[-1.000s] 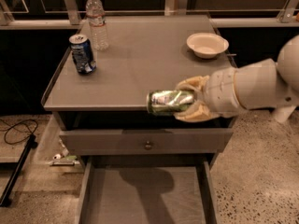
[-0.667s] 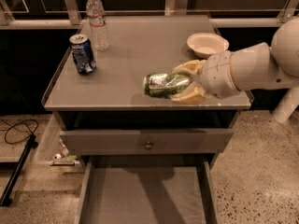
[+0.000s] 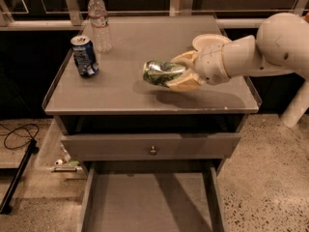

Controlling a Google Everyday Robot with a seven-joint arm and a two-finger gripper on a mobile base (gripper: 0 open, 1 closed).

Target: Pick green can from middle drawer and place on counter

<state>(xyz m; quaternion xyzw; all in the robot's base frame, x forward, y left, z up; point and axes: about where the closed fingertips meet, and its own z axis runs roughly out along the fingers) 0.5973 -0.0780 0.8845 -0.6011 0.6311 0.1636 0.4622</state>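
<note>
My gripper (image 3: 177, 73) is clamped on the green can (image 3: 159, 73), fingers (image 3: 182, 84) above and below it. The can lies sideways, rim pointing left, over the counter (image 3: 120, 88) right of centre; I can't tell if it touches. The arm comes in from the right. The middle drawer (image 3: 149, 204) is pulled open below, under the closed drawer front with a knob (image 3: 152, 150). The blue can (image 3: 85, 56) and water bottle (image 3: 100, 22) stand back-left, close together. The bowl (image 3: 208, 40) sits just behind the gripper.

green can (image 3: 161, 73) dented, lying sideways, clamped in gripper (image 3: 179, 73) just above counter (image 3: 120, 88); middle drawer (image 3: 145, 207) pulled open
</note>
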